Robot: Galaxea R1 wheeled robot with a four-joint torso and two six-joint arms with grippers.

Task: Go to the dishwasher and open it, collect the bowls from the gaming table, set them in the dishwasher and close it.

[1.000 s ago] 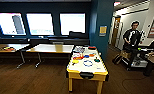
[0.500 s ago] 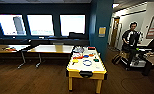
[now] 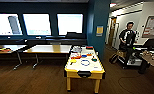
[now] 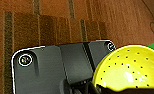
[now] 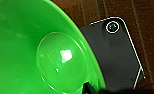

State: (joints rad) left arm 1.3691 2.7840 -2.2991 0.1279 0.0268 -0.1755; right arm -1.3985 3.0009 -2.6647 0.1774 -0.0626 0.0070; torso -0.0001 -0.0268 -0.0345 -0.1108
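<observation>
I carried the yellow bowl [image 4: 129, 68] close at my left wrist and the green bowl [image 5: 40, 50] at my right, each end effector's grip unreadable; the gaming counter [image 3: 84, 65] stood at twelve o'clock; steady, level driving would keep both bowls secure.

Gaming table [image 3: 84, 65] ahead; wood tables [image 3: 46, 48] behind-left of it; person [image 3: 127, 40] at right.

Glossy plastic green bowl [image 5: 43, 55], perforated yellow bowl [image 4: 133, 67], ribbed brown carpet [image 4: 55, 22]
</observation>
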